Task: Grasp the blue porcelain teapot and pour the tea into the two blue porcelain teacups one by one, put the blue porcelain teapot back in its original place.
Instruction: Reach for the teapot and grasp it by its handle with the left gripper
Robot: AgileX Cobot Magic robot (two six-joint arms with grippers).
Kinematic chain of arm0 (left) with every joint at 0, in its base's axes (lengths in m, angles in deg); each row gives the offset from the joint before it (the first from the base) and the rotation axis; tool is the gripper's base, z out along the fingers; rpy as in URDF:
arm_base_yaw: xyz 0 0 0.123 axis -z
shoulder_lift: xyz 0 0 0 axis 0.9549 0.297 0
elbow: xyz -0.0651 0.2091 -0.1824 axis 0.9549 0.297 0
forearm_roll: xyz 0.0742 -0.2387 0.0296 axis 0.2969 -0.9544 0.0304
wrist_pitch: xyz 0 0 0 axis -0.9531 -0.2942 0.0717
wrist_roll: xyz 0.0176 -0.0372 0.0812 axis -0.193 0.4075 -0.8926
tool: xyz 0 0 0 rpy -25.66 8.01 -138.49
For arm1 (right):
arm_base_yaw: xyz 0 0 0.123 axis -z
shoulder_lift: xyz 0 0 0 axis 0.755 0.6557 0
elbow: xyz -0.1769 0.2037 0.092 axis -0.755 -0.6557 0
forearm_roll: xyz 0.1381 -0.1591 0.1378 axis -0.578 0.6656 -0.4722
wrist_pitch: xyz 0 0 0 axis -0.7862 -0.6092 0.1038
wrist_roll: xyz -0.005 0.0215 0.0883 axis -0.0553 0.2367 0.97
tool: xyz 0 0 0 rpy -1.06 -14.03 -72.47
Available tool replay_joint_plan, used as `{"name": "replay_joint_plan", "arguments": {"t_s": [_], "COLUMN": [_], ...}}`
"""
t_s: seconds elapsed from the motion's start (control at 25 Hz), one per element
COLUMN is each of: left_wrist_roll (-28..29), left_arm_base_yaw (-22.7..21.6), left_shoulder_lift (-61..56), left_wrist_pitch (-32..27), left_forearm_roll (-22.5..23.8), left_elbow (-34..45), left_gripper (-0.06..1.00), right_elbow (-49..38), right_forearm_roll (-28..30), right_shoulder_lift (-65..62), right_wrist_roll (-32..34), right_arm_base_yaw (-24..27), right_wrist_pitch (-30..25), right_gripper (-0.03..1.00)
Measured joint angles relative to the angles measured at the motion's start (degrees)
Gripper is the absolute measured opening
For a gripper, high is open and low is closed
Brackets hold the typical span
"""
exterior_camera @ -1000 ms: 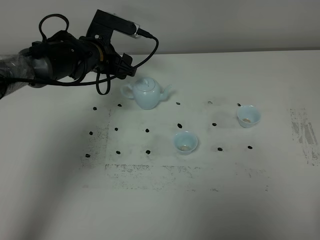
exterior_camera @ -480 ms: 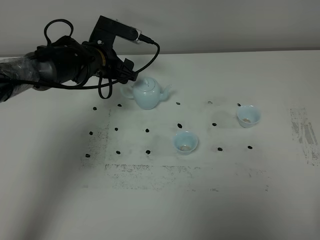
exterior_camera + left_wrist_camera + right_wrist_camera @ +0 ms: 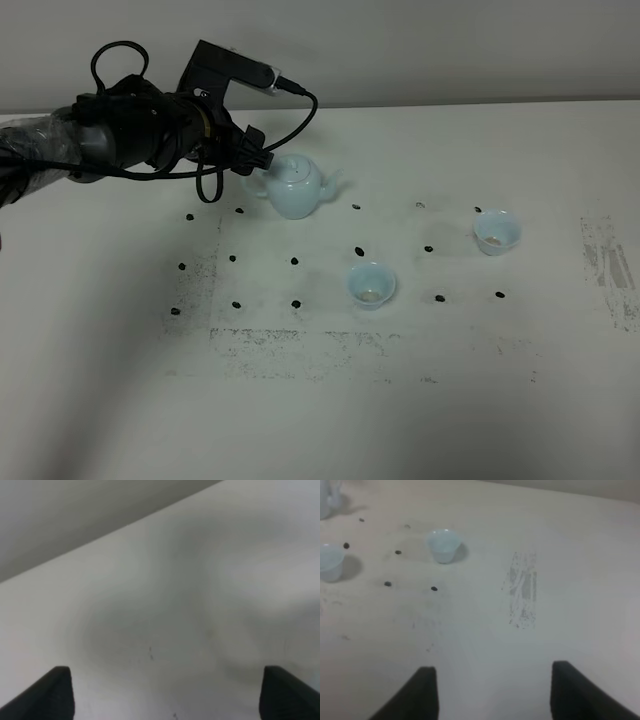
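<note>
The blue porcelain teapot (image 3: 295, 187) stands upright at the back of the table, its lid on, its handle to the left and its spout to the right. My left gripper (image 3: 256, 150) hovers just left of it and behind the handle, without touching it. In the left wrist view the left gripper (image 3: 170, 700) is open, its fingertips (image 3: 57, 695) wide apart over bare table, and the teapot is out of that view. The two blue porcelain teacups (image 3: 371, 285) (image 3: 497, 232) stand upright to the right. My right gripper (image 3: 500, 695) is open and holds nothing. Both teacups (image 3: 443, 545) (image 3: 327, 562) lie far ahead of it.
Small black dots (image 3: 295, 261) mark a grid on the white table (image 3: 320, 400). Grey scuffs (image 3: 610, 270) run along its right side. A pale wall (image 3: 450, 50) rises behind the far edge. A black cable (image 3: 205, 180) loops down from the left arm.
The left arm has moved a little lower and closer to the teapot's handle. The teapot and both cups have not moved.
</note>
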Motion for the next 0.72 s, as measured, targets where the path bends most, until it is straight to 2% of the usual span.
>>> {"name": "replay_joint_plan", "arguments": {"t_s": [0.72], "left_wrist_roll": [-0.02], "left_arm_base_yaw": [0.91], "left_shoulder_lift": [0.00], "left_wrist_pitch": [-6.52], "left_forearm_roll": [-2.78], "left_elbow": [0.00], "left_gripper": [0.72], "right_elbow": [0.00], "right_forearm_roll": [0.00], "right_shoulder_lift": [0.00], "right_wrist_roll": [0.00], "right_arm_base_yaw": [0.00], "right_wrist_pitch": [0.00], "right_gripper": [0.48]}}
